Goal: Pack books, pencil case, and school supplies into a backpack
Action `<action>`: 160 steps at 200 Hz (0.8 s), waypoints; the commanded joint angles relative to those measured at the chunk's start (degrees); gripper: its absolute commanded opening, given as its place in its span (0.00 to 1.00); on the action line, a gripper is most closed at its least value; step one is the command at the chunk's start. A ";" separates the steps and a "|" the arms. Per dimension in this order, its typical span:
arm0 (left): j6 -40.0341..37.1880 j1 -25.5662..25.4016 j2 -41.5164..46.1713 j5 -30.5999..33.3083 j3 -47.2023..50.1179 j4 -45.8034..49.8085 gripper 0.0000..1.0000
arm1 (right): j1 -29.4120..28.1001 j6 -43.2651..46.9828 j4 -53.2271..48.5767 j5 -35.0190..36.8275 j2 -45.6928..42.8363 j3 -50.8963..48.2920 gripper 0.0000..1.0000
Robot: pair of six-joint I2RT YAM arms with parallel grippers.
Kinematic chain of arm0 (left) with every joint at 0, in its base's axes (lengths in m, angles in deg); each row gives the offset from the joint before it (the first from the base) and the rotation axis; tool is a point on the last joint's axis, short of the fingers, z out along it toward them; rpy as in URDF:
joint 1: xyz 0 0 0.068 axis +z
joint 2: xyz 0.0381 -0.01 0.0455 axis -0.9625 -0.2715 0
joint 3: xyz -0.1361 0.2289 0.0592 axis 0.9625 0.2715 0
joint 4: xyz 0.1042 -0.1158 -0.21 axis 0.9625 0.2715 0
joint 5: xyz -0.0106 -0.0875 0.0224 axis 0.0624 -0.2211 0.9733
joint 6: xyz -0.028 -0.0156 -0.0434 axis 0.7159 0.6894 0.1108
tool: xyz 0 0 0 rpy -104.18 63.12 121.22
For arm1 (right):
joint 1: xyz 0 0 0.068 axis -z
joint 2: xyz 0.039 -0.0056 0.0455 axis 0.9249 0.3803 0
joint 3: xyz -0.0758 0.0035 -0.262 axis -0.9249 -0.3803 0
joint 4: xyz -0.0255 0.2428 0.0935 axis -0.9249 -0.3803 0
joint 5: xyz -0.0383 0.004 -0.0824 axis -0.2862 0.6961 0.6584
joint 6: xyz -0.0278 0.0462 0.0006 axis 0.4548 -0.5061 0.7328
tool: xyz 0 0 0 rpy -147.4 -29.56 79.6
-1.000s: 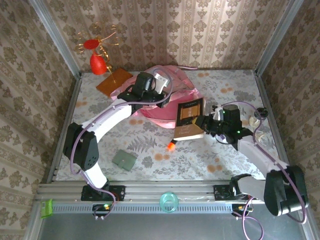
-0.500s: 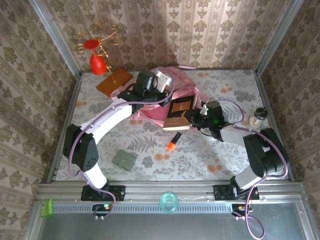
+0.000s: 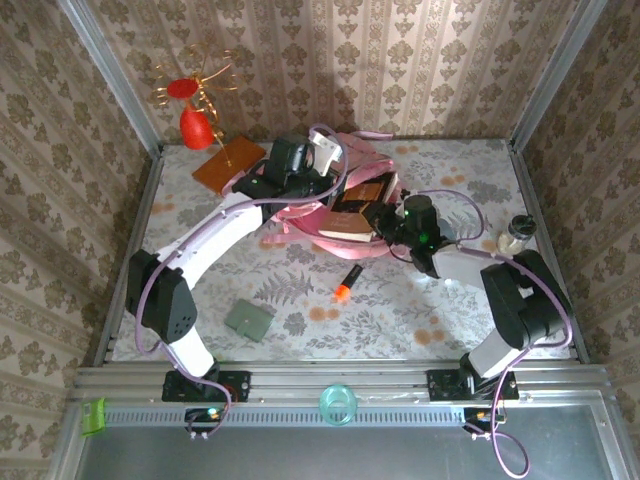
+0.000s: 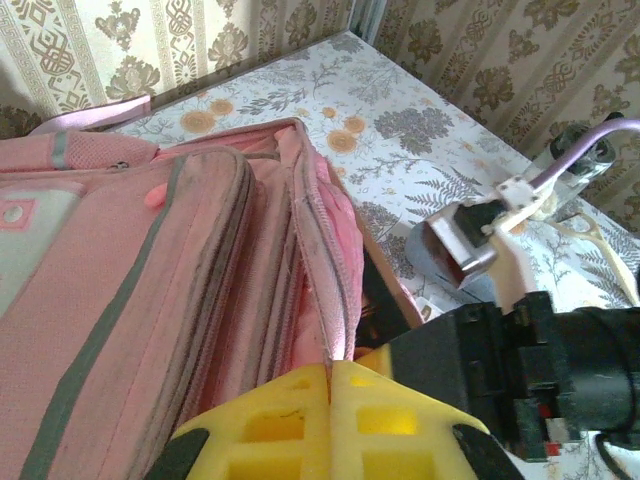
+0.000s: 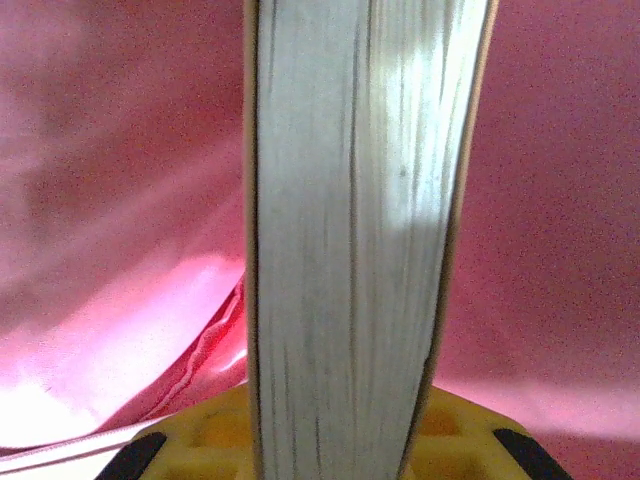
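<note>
Fern-patterned worktop, large soft pink backpack lying open.
Pinches backpack's opening edge in shut left fingers; clamps tan-brown book between right fingers inside pink lining.

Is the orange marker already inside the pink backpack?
No, the marker lies out on the table, in front of the backpack.
</note>
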 commanded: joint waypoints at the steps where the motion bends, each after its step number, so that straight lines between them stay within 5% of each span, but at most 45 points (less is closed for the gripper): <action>1: -0.30 -0.63 2.44 -0.49 -2.78 -1.64 0.00 | -0.29 3.04 -4.35 7.19 -8.90 -1.75 0.00; 31: -0.29 -0.63 2.01 -0.83 -2.88 -1.86 0.00 | -0.27 3.17 -4.11 9.44 -13.17 -2.99 0.00; 160: 0.92 -0.28 1.75 -0.22 -6.05 -2.10 0.00 | -4.70 -5.56 13.71 19.10 11.12 10.98 0.00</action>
